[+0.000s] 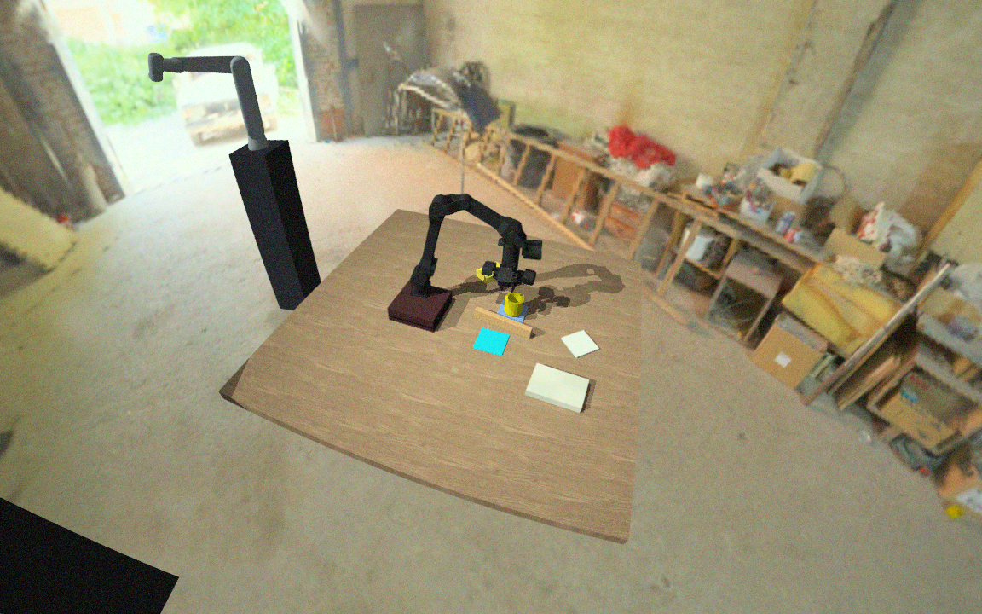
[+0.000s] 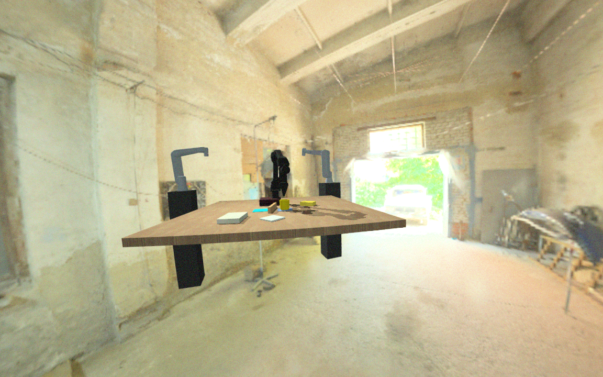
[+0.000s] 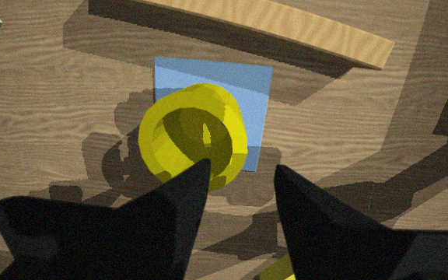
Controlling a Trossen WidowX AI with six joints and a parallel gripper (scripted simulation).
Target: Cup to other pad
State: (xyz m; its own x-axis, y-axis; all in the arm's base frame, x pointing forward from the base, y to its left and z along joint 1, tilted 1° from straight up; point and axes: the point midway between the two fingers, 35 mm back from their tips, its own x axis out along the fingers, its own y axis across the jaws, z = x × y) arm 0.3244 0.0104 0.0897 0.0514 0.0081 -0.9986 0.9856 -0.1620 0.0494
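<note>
Task barely begun: cup (image 3: 193, 134) sits upright on the blue pad (image 3: 253, 93), gripper (image 3: 241, 171) above, partly open, gripping nothing; lift, carry to cyan pad (image 1: 491, 341), release remain.

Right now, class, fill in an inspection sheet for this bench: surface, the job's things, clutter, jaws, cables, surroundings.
Surface: wooden table, shadowed near the arm.
Job's things: yellow cup upright on the blue pad; cyan pad beyond the wooden bar. Marbles not discernible.
Clutter: two pale slabs, small yellow block.
Jaws: gripper above the cup, partly closed, holding nothing.
Cables: nothing seen.
Surroundings: cluttered shelves, dark posts with grey mounts.
</note>
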